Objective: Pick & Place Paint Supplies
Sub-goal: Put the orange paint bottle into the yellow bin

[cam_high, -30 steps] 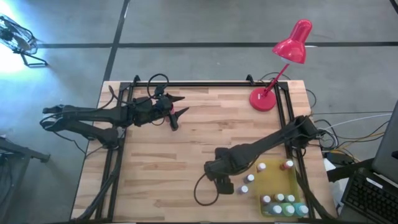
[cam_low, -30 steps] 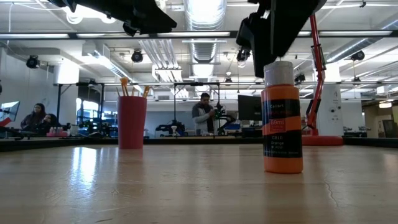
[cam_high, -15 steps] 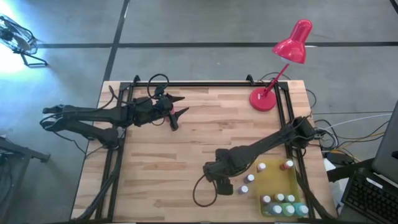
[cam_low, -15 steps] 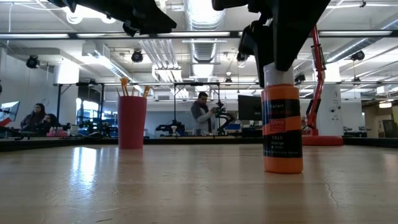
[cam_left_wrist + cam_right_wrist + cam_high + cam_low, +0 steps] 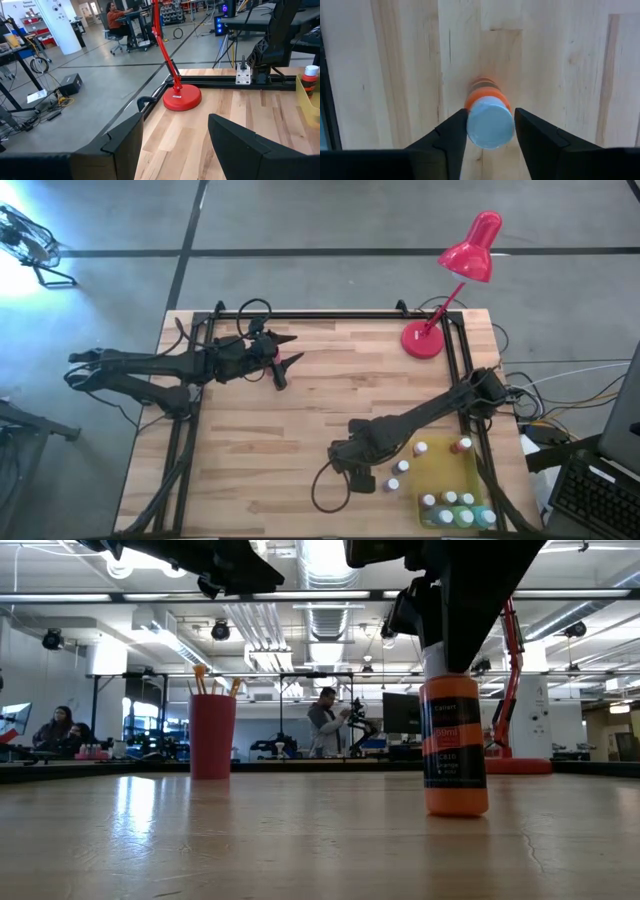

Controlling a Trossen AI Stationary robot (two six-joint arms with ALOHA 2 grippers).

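Note:
An orange paint bottle point(image 5: 455, 745) with a white cap stands upright on the wooden table, near its front right. My right gripper point(image 5: 490, 131) points down over it and is closing on the cap; in the high view the gripper point(image 5: 352, 470) hides the bottle. My left gripper point(image 5: 285, 365) hangs open in the air over the table's far left, with nothing between its fingers point(image 5: 125, 145). More small white-capped bottles point(image 5: 455, 502) stand on the yellow tray point(image 5: 440, 472). My right gripper has the bottle's white cap point(image 5: 490, 125) between its two fingers, one on each side of it. The fingers come from above, pointing down. The bottle stands upright with its base point(image 5: 456, 808) on the table.
A red desk lamp point(image 5: 425, 340) stands at the far right corner. A red cup holding paintbrushes point(image 5: 212, 735) shows farther back in the low view. Black frame rails point(image 5: 465, 380) run along the table's sides. Bare wood lies in the table's middle.
My right gripper has sunk a little over the orange bottle, so that its fingers now cover most of the white cap. The bottle still stands on the table.

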